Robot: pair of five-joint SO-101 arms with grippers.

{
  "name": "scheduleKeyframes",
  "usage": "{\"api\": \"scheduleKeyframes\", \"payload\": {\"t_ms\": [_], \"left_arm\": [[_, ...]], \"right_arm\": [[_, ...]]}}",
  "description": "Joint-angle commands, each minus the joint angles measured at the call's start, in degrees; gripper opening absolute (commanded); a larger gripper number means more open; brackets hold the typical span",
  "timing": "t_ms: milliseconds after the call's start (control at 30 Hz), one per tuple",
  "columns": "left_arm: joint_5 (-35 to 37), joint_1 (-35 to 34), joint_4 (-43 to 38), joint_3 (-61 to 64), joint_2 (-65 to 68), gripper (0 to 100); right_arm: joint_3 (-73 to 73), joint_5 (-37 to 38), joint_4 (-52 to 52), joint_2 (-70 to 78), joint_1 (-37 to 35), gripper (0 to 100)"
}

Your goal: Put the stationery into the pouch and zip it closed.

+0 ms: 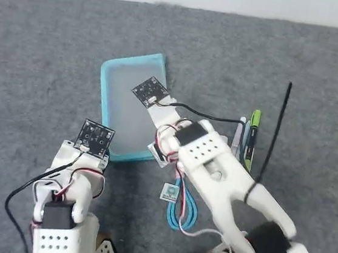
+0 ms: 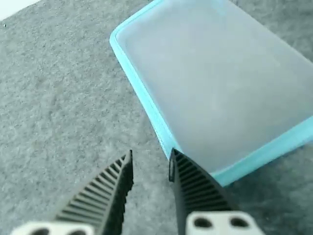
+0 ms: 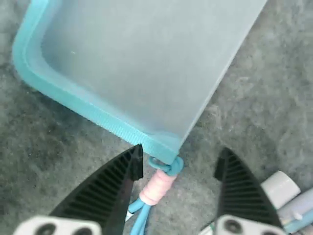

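A: Where's the pouch?
B: The pouch (image 1: pixel 123 103) lies flat on the grey mat (image 1: pixel 42 57), just left of centre in the high view. It has a teal border and a translucent face. Can't tell whether the zip is open or closed.
A: Stationery?
B: The pens (image 1: pixel 248 135) lie on the mat right of centre, beside the right arm and apart from the pouch. 1 has a green cap.
A: Left side?
B: The left gripper (image 2: pixel 151 164) has a narrow gap between its tips and nothing in it. It sits at the pouch's teal edge near a corner. Can't tell if it touches.
A: Right side?
B: The right gripper (image 3: pixel 181 159) is spread wide and empty. It straddles the pouch corner that carries the zipper pull, a pink bead (image 3: pixel 157 187) on a blue cord (image 1: pixel 181 213). In the high view the cord loops toward lower centre, next to a small tag (image 1: pixel 170 192).
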Motion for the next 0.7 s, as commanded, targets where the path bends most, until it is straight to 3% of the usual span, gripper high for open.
{"api": "scheduleKeyframes", "payload": {"t_ms": [0,167,500,667], "left_arm": [[1.5,0.4,-0.2,-3.6,0.7,12],[1.8,0.4,-0.2,-3.6,0.7,12],[1.8,0.2,-0.4,-1.5,0.7,12],[1.9,0.4,-1.8,-1.0,0.6,12]], "right_arm": [[5.9,-0.7,-3.4,-10.6,4.3,14.1],[12.5,-0.2,-3.9,-11.9,4.5,5.0],[5.3,2.6,-10.9,0.7,1.2,12.2],[-2.1,2.1,-10.0,8.7,5.0,12.2]]}}
